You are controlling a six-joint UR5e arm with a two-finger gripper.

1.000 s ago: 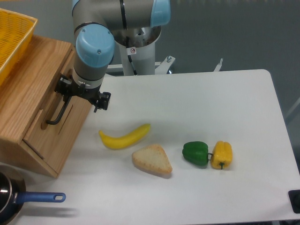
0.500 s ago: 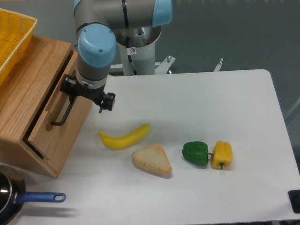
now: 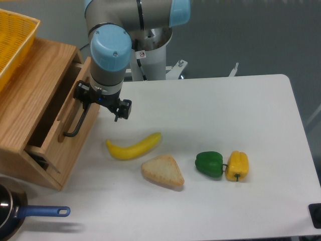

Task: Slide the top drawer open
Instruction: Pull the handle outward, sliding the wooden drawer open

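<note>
With drawer partly out: white desk [image 3: 225, 115] carrying everything. Wooden box cabinet [image 3: 30, 100] at left edge of desk, yellow basket [image 3: 12, 40] on top of it at far-left corner. Top drawer [image 3: 75, 133] pulled out from cabinet front, dark gap visible behind its panel, long black bar handle [image 3: 77, 122] on its front. Arm reaching down over far-left part of desk, gripper [image 3: 95, 103] right at upper end of handle; fingers open against bar, not clamped around it. Near middle: banana [image 3: 133, 146], bread slice [image 3: 162, 171] just beside it toward near edge. Green pepper [image 3: 209, 163] and yellow pepper [image 3: 236, 165] touching, right of bread. Blue-handled pan [image 3: 20, 213] at near-left corner.
</note>
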